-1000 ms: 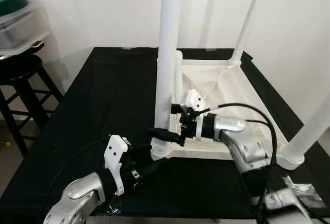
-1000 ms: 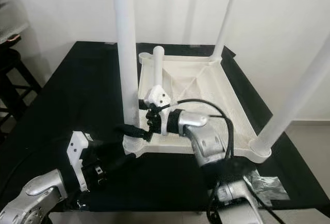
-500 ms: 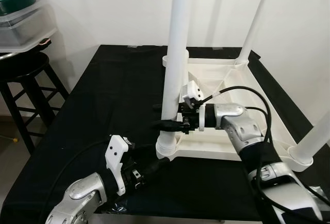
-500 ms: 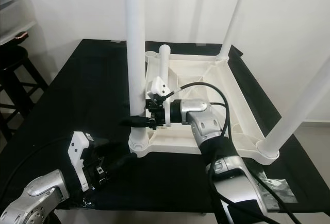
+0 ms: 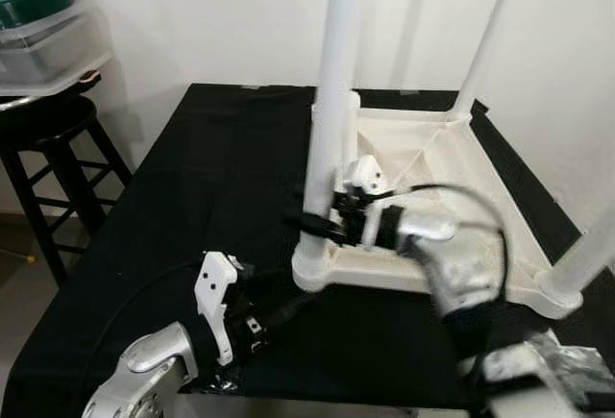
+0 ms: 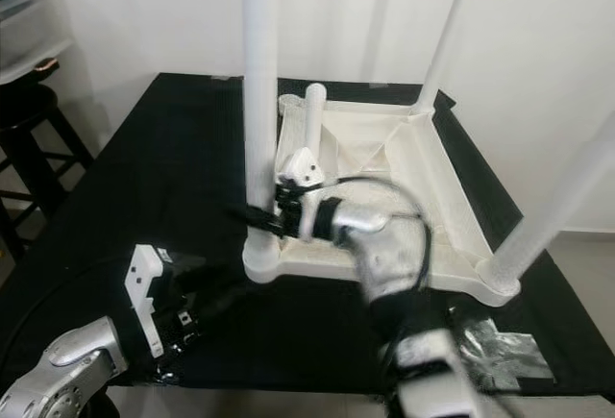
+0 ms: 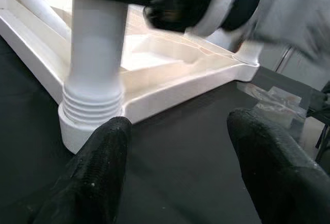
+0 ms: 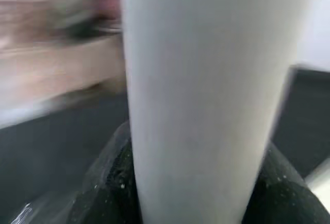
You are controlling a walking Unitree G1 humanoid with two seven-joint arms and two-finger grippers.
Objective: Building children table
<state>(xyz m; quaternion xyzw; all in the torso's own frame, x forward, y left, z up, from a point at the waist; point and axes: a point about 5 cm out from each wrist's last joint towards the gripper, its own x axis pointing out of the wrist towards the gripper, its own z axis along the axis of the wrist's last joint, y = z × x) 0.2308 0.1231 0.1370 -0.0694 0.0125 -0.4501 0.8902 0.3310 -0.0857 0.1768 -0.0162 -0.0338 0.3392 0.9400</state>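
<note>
Item: upturned white tabletop [image 5: 452, 163] on black-covered table [image 5: 192, 197], legs pointing up. Right gripper [image 5: 309, 225] clasps the near-left leg [image 5: 327, 139] low on its shaft, fingers either side. Against the frame half a second back, the right arm is now motion-blurred and the threaded collar sits lower in its corner socket, suggesting screwing-in continues. Left gripper [image 7: 175, 162] rests spread wide, empty, just short of that corner. Thread seating cannot be made out.

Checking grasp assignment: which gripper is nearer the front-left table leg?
Right. The right gripper has its fingers around the front-left table leg above its threaded base; the left gripper sits open, short of the socket, not touching.
</note>
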